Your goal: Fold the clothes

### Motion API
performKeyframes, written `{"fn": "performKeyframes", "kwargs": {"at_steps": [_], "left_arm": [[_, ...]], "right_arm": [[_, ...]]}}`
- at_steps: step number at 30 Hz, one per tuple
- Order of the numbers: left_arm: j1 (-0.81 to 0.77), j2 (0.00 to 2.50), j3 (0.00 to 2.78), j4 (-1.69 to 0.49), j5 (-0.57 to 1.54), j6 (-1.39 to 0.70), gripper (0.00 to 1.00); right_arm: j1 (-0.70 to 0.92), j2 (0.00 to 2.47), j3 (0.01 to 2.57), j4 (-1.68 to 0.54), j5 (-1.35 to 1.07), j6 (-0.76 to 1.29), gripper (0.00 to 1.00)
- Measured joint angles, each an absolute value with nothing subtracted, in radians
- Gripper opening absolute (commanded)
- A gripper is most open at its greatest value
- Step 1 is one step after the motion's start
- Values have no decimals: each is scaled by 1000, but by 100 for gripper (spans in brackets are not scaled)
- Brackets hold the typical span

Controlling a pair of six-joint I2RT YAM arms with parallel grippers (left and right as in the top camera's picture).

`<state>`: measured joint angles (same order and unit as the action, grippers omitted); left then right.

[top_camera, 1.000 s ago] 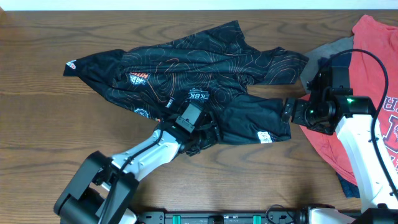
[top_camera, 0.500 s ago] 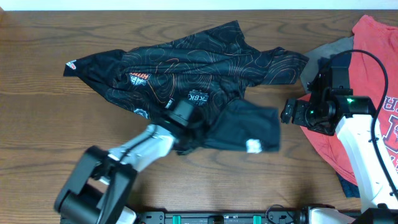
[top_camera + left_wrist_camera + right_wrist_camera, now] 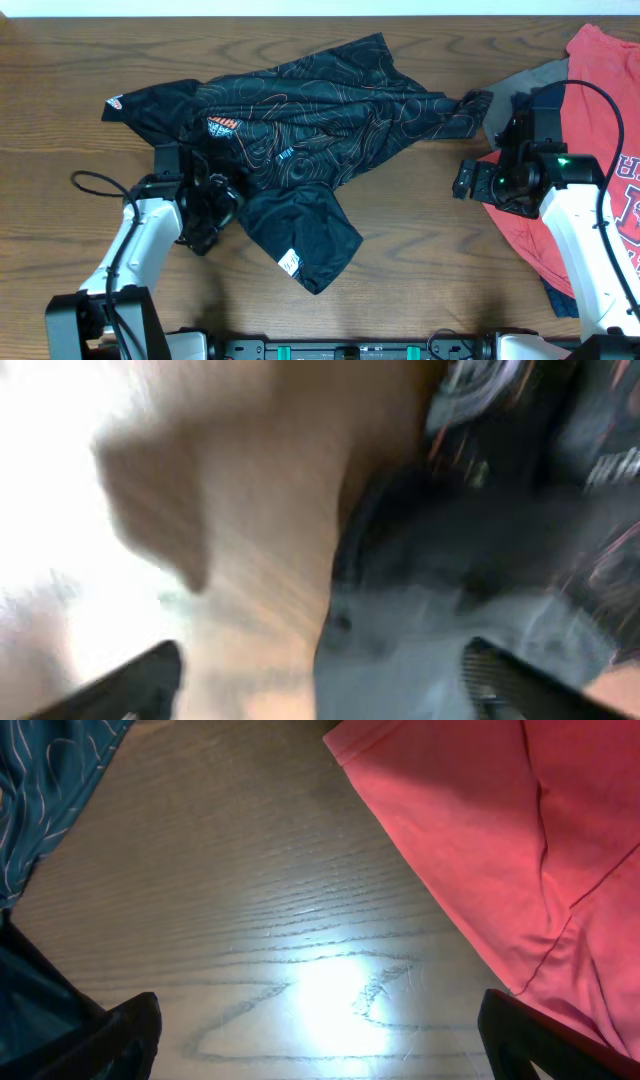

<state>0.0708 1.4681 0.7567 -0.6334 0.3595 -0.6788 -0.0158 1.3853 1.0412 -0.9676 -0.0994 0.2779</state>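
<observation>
1 black jersey point(image 3: 300, 130) lies crumpled across the middle and left of the wooden table point(image 3: 420, 270). Its thin, slick-looking fabric is covered in fine orange contour lines and rumpled into soft ridges. 1 sleeve points to the far left, and a plain dark flap bearing a small white tag point(image 3: 290, 262) spills toward the near edge. The left gripper point(image 3: 215, 205) sits at the jersey's lower left edge and hides the cloth beneath it. Its own camera is badly blurred, yet the 2 fingers show at opposite bottom corners, spread wide, with wood grain and dark cloth point(image 3: 450, 590) between them. The right gripper point(image 3: 462, 182) hovers over bare table just beside the jersey's right end, jaws wide apart. Its view shows glossy, finely grained wood point(image 3: 300, 920) between the fingers, a corner of the jersey point(image 3: 50, 780) at upper left and matte red cloth at upper right. That red T-shirt point(image 3: 600, 70) lies heaped at the table's right side over a grey garment point(image 3: 520, 82) and a navy garment point(image 3: 556, 292). The right arm crosses above this pile and covers part of it.
</observation>
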Motion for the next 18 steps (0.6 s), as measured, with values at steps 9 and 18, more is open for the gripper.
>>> {"fn": "performKeyframes", "kwargs": {"at_steps": [9,18], "left_arm": [[-91,1476,736,-561,407,-649,95],[-220,1526,715,-435,311,-655,86]], "right_arm": [[-16,1385,1041,-967,-99,278,99],[-16,1385,1041,-978,-99,278,99]]}}
